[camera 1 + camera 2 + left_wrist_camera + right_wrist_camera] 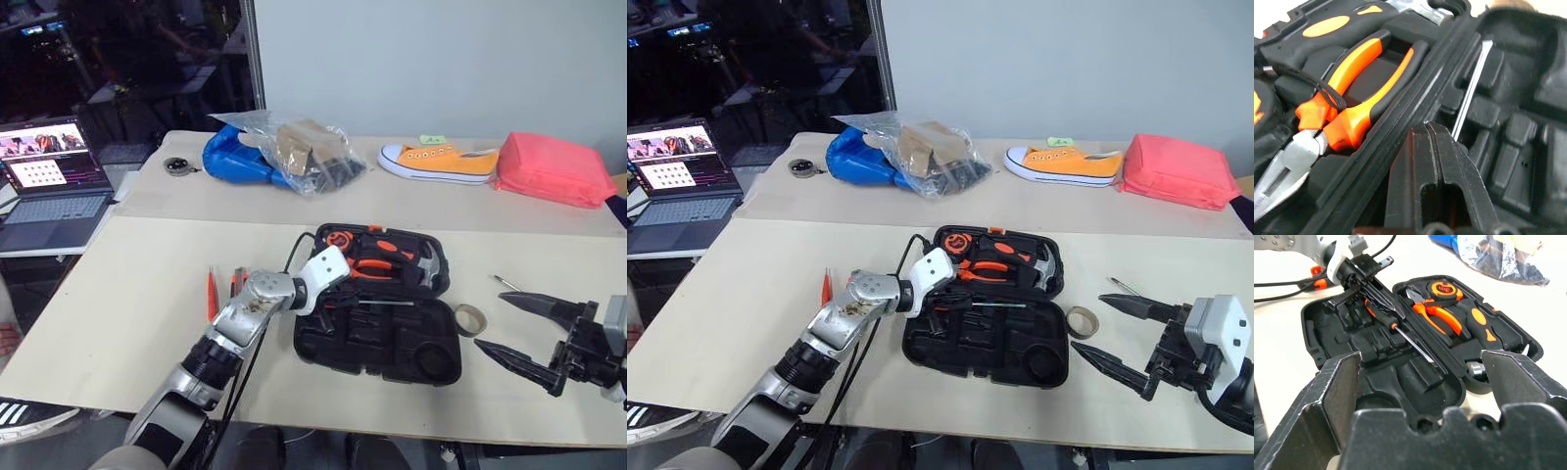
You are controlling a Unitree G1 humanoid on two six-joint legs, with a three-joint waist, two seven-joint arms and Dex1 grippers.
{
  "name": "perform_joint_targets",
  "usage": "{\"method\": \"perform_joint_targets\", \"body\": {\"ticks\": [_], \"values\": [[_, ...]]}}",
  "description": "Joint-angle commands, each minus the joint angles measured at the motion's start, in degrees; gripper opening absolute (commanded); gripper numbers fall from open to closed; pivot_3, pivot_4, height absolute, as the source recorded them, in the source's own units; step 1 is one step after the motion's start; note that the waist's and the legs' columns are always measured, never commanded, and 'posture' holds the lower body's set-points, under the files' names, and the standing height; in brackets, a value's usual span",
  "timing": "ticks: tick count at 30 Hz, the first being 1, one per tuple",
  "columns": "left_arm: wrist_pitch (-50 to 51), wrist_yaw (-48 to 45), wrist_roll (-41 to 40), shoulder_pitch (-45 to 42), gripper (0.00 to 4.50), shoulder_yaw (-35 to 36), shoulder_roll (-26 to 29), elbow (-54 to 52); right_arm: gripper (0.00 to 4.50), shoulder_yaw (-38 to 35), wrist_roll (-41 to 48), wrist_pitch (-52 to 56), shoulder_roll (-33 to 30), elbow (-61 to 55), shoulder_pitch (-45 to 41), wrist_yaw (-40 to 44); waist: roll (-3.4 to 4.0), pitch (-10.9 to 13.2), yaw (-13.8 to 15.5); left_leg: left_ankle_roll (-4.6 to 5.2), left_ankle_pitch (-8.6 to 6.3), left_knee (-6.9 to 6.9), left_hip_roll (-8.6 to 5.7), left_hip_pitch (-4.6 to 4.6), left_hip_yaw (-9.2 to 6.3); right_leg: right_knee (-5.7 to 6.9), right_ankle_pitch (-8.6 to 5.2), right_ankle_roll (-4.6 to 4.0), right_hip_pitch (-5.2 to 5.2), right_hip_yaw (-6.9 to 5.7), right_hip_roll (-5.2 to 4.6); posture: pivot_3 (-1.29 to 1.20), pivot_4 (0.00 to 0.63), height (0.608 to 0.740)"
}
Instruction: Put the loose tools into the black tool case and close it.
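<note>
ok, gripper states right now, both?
Left gripper: shut, over the black tool case, nothing visibly held.
Right gripper: open, empty.

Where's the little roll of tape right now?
In the head views, the tape roll lies flat on the table, just off the right end of the open black tool case, between the case and the open right gripper.

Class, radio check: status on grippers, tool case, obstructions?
Left gripper shut over case, screwdriver beneath. Right gripper open, empty. Tape roll loose on table. Nothing blocking.
</note>
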Motion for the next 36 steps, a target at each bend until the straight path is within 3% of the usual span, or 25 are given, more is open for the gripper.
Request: {"method": "perform_joint_targets", "body": {"ticks": [1,7,10,15,18,22,28,31,36], "values": [[-3.0,-3.7,5.3,0.5,0.03,-5.4,3.2,7.0,4.50,-1.4,0.8,0.3,-0.6,-1.4,-0.5,-0.6,0.02,-0.1,-0.1,0.00,0.00,0.00,0.00,0.02,0.00,-0.01,0.00,0.00,0.03,-0.01,0.00,0.00,0.150,0.740],[-16.1,-4.4,13.0,-1.6,0.03,-10.1,5.5,13.4,4.50,-0.2,0.2,0.1,-0.4,-1.3,-0.7,-1.2,-0.04,-0.3,-1.0,0.01,-0.04,-0.02,0.02,0.50,-0.02,-0.13,-0.03,-0.02,0.78,-0.04,-0.01,0.00,0.150,0.740],[-19.1,-3.9,13.1,-1.3,0.03,-9.2,4.5,14.9,4.50,0.4,-0.3,0.1,-0.2,-1.3,-1.0,-2.1,-0.05,-0.3,-1.2,0.01,-0.04,-0.02,0.03,0.95,-0.01,-0.14,-0.06,-0.07,1.08,0.06,-0.02,0.00,0.150,0.740],[-19.2,-5.5,1.3,-0.4,0.03,2.6,2.3,6.6,4.50,1.1,-1.3,1.6,1.4,-1.0,-3.0,-8.2,-0.04,-0.3,-1.4,-0.01,-0.06,-0.09,0.12,1.12,-0.02,-0.16,-0.25,-0.40,1.38,0.18,-0.04,0.00,0.150,0.740],[-8.1,-7.6,-11.1,-0.3,0.03,11.1,2.6,-4.8,4.50,0.7,-2.5,4.6,1.1,-0.5,-2.3,-11.5,0.09,-0.2,-1.2,0.02,-0.04,-0.08,0.13,0.71,0.06,-0.09,-0.02,-0.03,0.67,0.15,-0.03,0.00,0.150,0.740],[5.9,-10.6,-22.6,0.1,1.22,17.0,7.8,-17.2,4.50,-0.5,-3.8,10.8,-2.7,-0.8,-0.3,-13.2,0.41,-0.4,-0.9,0.03,-0.04,-0.02,0.10,-0.43,0.05,-0.08,-0.01,-0.02,-0.27,-0.04,0.02,0.00,0.150,0.740],[17.6,-10.1,-34.2,3.5,3.31,22.4,14.4,-30.9,4.50,-1.3,-10.9,14.2,-10.0,4.9,-0.4,-14.1,0.35,-0.4,-0.7,0.21,-0.24,0.10,-0.11,-0.52,-0.03,-0.16,-0.06,0.02,-0.23,0.07,-0.13,0.00,0.150,0.740],[21.4,-7.2,-38.0,5.2,4.41,23.0,15.0,-35.9,4.50,-1.1,-13.9,15.2,-12.6,10.9,-1.3,-14.1,0.12,-0.2,-0.6,0.22,-0.24,0.12,-0.19,-0.48,-0.05,-0.15,-0.15,0.19,-0.19,0.07,-0.22,0.00,0.150,0.740],[24.5,-6.4,-42.7,5.2,4.41,23.9,17.2,-38.9,4.50,8.5,-22.9,20.2,-20.0,17.8,-8.1,-18.8,0.09,-0.1,-0.9,0.29,-0.19,0.18,-0.32,-0.27,-0.05,-0.11,-0.12,0.21,-0.09,0.22,-0.27,0.00,0.150,0.740]]}}
